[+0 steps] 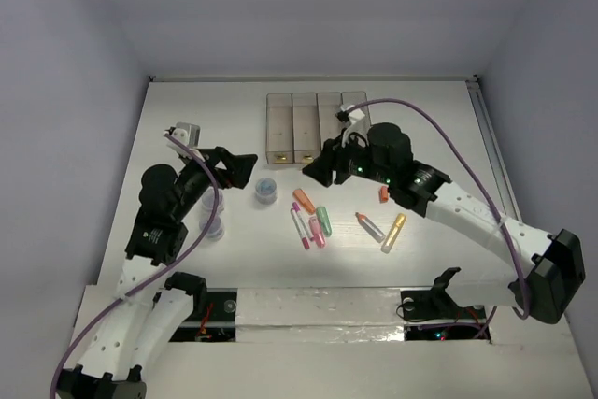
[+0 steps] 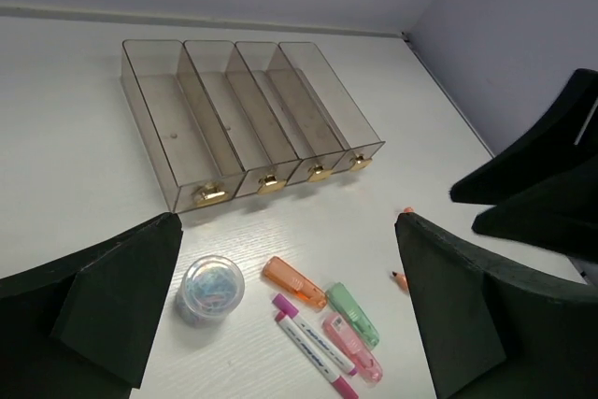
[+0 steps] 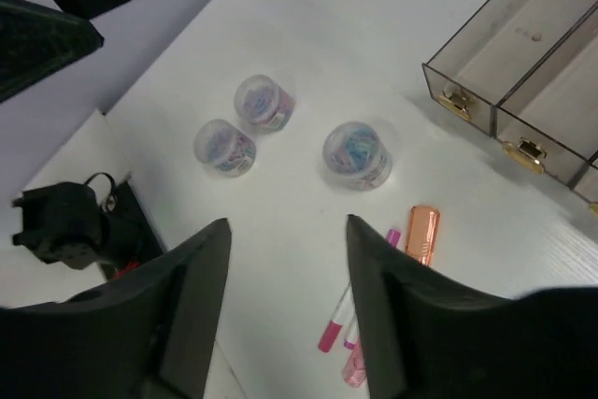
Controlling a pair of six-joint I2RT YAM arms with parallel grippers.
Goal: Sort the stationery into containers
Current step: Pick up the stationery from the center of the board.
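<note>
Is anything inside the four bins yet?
Nothing: the left wrist view shows all four bins with bare floors. From above, the right arm hides the fronts of the two right ones.

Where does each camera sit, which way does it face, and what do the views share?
Top external: above and behind the arm bases, looking down on the table; left pincer and right pincer show.
Left wrist: on the left wrist, facing away over the bins; own fingers frame it.
Right wrist: on the right wrist, facing leftward; own fingers below.
Shared: both wrist views hold the orange marker and clear jar.
</note>
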